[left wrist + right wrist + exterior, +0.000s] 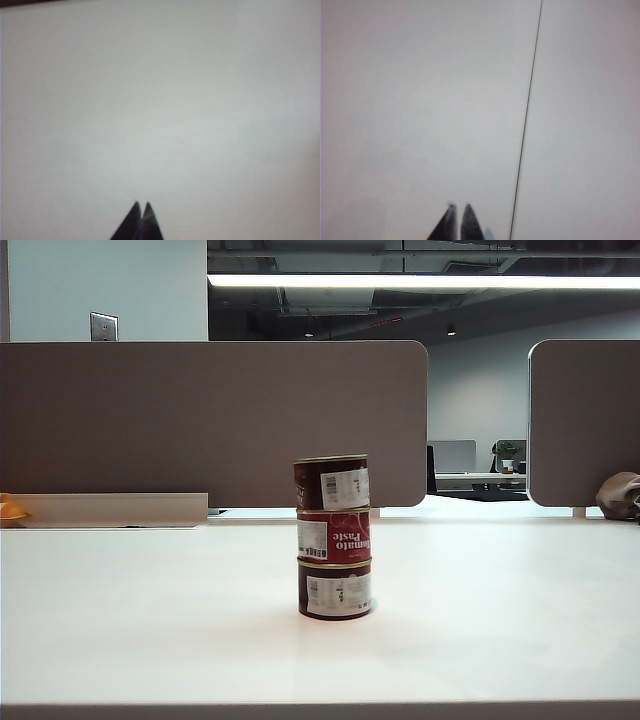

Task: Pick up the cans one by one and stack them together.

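Three cans stand in one upright stack in the middle of the white table [150, 620] in the exterior view. A dark maroon can [335, 589] is at the bottom, the brighter red "Tomato Paste" can [334, 536] sits on it, and another dark maroon can [331, 482] tops the stack, set slightly off to the left. Neither arm shows in the exterior view. My left gripper [142, 204] is shut and empty over bare white table. My right gripper [459, 205] is shut too, with nothing between its fingertips. No can appears in either wrist view.
Grey partition panels [210, 420] stand behind the table. An orange object [10, 510] lies at the far left edge and a brownish object [620, 496] at the far right. A thin dark seam [527, 120] crosses the surface in the right wrist view.
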Controlling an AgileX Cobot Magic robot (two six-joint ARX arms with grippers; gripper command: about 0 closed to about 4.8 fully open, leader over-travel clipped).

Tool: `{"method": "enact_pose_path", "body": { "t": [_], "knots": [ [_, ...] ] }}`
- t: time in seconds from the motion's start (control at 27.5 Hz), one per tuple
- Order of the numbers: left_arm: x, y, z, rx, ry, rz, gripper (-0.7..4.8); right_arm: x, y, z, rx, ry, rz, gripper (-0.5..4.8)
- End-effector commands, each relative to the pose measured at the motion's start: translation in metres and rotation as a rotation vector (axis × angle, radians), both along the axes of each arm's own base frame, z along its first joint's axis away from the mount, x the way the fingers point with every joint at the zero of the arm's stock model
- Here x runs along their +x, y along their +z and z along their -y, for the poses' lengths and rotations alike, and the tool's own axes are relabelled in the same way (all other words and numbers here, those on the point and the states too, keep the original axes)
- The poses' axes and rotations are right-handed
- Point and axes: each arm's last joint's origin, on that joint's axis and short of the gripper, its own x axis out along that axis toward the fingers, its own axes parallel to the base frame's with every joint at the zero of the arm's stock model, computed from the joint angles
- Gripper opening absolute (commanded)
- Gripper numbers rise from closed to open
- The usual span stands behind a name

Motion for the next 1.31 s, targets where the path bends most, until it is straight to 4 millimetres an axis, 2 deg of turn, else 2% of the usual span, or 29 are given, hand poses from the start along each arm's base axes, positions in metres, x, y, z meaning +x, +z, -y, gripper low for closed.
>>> {"method": "enact_pose_path", "body": {
  "t": [0.04,0.18,0.47,0.62,0.76,0.84,1.06,1.2,1.31],
  "knots": [
    [-0.001,-0.013,0.0,0.001,-0.002,0.004,-0.01,0.001,-0.002,0.0,0.0,0.002,0.005,0.26],
    [-0.003,-0.022,-0.001,0.0,-0.002,0.006,-0.01,-0.001,-0.009,0.0,0.0,0.001,0.011,0.26],
    [-0.009,-0.013,-0.002,-0.026,-0.002,0.119,-0.01,-0.009,-0.003,0.001,0.017,0.002,0.133,0.26],
    [-0.008,-0.015,-0.002,-0.025,-0.001,0.117,-0.01,-0.009,-0.003,0.001,0.018,0.001,0.142,0.26],
    [-0.006,-0.018,-0.002,-0.031,0.001,0.136,-0.01,-0.007,-0.017,0.001,0.012,-0.006,0.102,0.26],
    [-0.005,-0.018,-0.003,-0.037,0.01,0.15,-0.01,-0.006,-0.016,0.004,0.013,-0.032,0.119,0.26],
    [-0.002,-0.019,-0.018,-0.028,0.171,0.162,-0.01,-0.004,-0.016,0.012,0.008,-0.13,0.138,0.26],
    [0.001,-0.02,-0.019,-0.037,0.173,0.23,-0.01,0.003,-0.015,0.012,0.018,-0.124,0.278,0.26],
    [0.001,-0.02,-0.019,-0.037,0.172,0.228,-0.01,0.004,-0.016,0.012,0.019,-0.125,0.292,0.26]
  ]
}}
